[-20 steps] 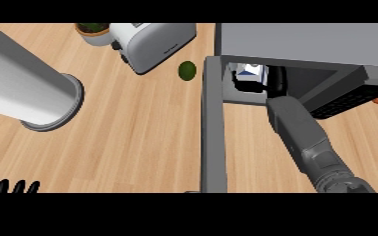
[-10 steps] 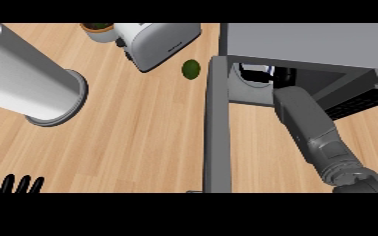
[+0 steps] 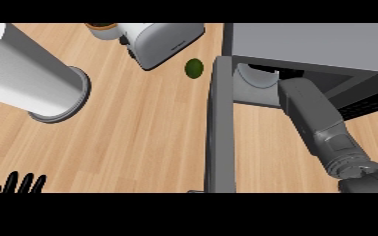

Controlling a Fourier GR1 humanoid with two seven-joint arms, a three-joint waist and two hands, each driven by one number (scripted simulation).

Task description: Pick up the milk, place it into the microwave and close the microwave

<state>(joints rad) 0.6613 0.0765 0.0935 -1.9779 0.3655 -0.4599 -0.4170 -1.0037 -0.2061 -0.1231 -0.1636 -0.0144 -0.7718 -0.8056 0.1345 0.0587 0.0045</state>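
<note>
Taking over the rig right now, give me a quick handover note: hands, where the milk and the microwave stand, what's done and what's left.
left hand: open, resting at the lower left edge, holding nothing.
right forearm: reaches into the microwave; its hand is hidden inside, so the grip cannot be told.
milk: not visible in the head view; not confirmed inside.
microwave door: wide open, seen edge-on beside the arm.
Done: arm is at the cavity.
Left: confirm the milk is set down inside, pull the right arm out, shut the door.
</note>
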